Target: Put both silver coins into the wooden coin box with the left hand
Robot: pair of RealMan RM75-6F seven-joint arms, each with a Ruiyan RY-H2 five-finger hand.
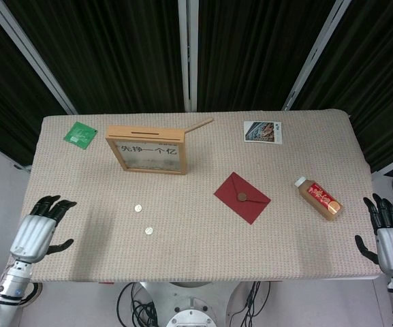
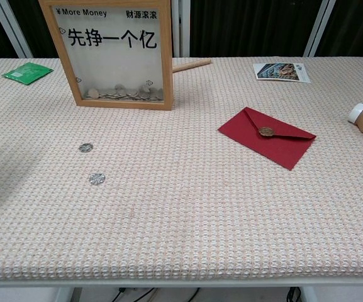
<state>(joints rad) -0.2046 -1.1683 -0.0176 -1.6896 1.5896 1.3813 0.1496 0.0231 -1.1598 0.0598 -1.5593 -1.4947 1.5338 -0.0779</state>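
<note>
We find the two silver coins lying flat on the woven tablecloth [image 2: 187, 214], both in front of the wooden coin box [image 1: 146, 150]: the nearer-to-box coin [image 1: 138, 208] sits a little way off its front face, and the second coin [image 1: 149, 231] lies just beyond it, further from the box and slightly to the right. The box stands upright, its glass front printed with black characters, a slot in its top edge and a layer of coins showing along its bottom in the chest view.

A thin wooden stick [image 1: 199, 125] rests by the box's upper right corner. A green packet [image 1: 80, 133] lies left of the box. A red envelope [image 1: 242, 197] lies to the box's right and nearer the table's front, a small picture card [image 1: 262, 131] well right of the box, and a bottle [image 1: 318, 197] on its side beyond the envelope.

Our left hand [image 1: 41, 230] hovers over the table's front left edge, well clear of the box, fingers spread and holding nothing. Our right hand [image 1: 388, 237] sits off the far right edge, fingers likewise apart and empty.
</note>
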